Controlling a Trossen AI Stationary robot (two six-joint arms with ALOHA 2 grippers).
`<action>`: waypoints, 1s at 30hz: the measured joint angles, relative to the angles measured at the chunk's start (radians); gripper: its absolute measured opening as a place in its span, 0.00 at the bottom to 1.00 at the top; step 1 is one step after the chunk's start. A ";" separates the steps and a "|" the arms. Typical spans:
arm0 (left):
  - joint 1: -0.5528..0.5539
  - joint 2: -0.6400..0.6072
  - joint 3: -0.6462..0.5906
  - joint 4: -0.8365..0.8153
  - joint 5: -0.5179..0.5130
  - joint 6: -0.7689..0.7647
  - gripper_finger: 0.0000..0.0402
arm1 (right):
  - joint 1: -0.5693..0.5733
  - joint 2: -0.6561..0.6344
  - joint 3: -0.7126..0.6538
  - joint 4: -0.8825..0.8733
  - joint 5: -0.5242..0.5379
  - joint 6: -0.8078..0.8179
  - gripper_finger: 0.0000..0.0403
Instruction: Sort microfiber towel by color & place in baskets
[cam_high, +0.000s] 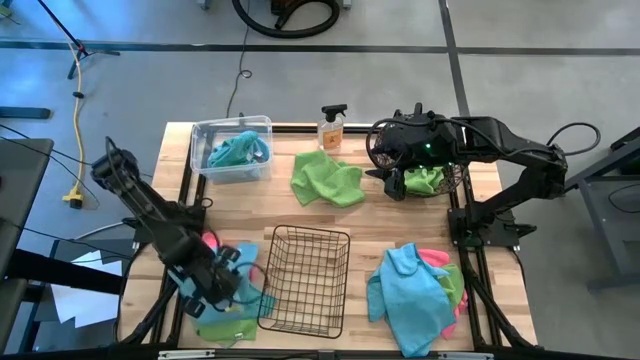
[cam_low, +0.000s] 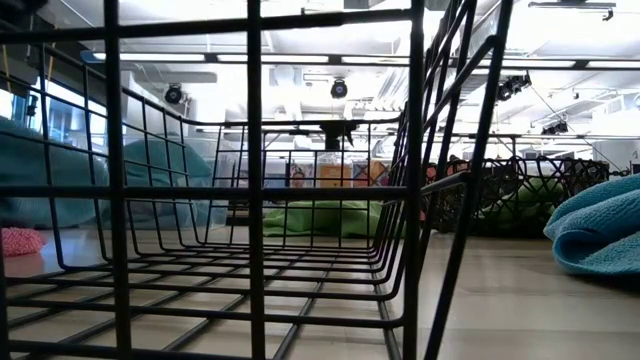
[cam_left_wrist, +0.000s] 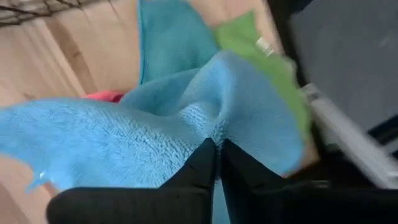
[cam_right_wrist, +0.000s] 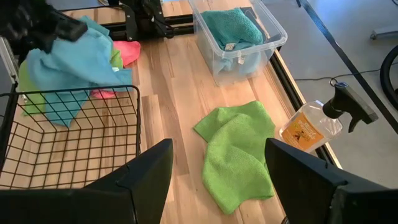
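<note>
Wooden table planks (cam_high: 370, 225) carry our work. We see our left gripper (cam_left_wrist: 217, 148) at the near left corner, fingers pinched tight on a blue towel (cam_left_wrist: 124, 143) over green and pink ones. Our right gripper (cam_right_wrist: 217, 171) hangs wide and empty by the round wire basket (cam_high: 455, 178), far right. Another teal towel (cam_high: 235, 150) lies inside the clear bin (cam_high: 200, 135), far left.

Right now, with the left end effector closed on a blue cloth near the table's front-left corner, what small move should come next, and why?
Probably lift. The left end effector is pinched shut on the soft light-blue microfiber towel, which lies among green and pink cloths; raising it would free it from that pile before carrying it to the clear rectangular plastic bin, which already holds a teal cloth.
</note>
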 joint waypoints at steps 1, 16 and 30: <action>0.006 -0.024 0.019 -0.018 0.002 -0.008 0.01 | 0.000 0.000 0.000 0.000 0.000 0.000 0.63; 0.242 -0.234 0.395 -0.222 -0.391 0.121 0.00 | 0.000 0.000 0.000 0.154 -0.067 -0.020 0.63; 0.711 -0.316 0.438 -0.166 -0.716 0.538 0.00 | -0.001 0.054 0.000 0.384 -0.128 -0.030 0.63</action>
